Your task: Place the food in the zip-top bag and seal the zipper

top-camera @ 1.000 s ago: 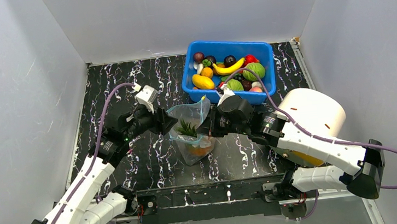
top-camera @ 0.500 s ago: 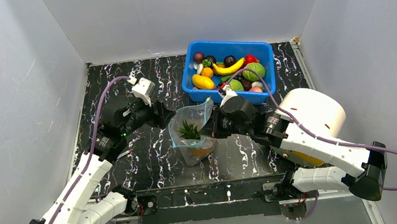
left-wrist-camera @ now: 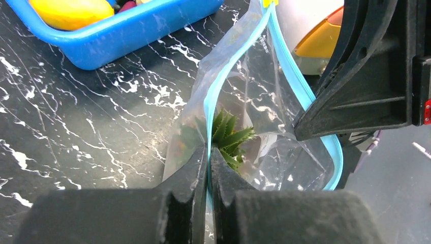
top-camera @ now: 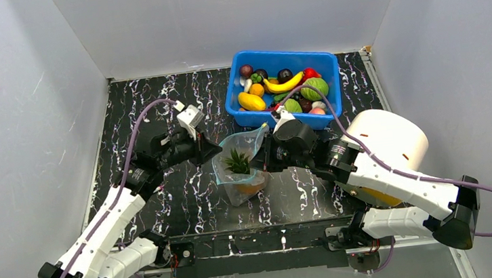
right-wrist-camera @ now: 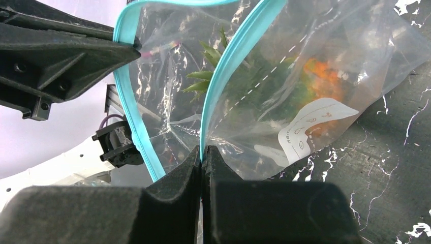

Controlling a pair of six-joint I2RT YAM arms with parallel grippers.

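Observation:
The clear zip-top bag (top-camera: 241,170) stands on the table between both arms with its mouth held apart. Inside is a toy pineapple with green leaves (left-wrist-camera: 231,137) and an orange body (right-wrist-camera: 320,76). My left gripper (left-wrist-camera: 208,152) is shut on the near side of the teal zipper (left-wrist-camera: 207,101) at the bag's left edge. My right gripper (right-wrist-camera: 202,151) is shut on the opposite zipper strip (right-wrist-camera: 228,66) at the bag's right edge. The rest of the food, such as a banana (top-camera: 283,84) and a cabbage (top-camera: 315,88), lies in the blue bin (top-camera: 276,55).
The blue bin stands just behind the bag, its wall (left-wrist-camera: 127,38) close to the left gripper. A large white cylinder (top-camera: 390,139) sits at the right, beside the right arm. Grey walls enclose the black marbled table (top-camera: 158,106).
The left gripper has closed on the left edge of the bag's mouth. The right gripper has kept its hold and place.

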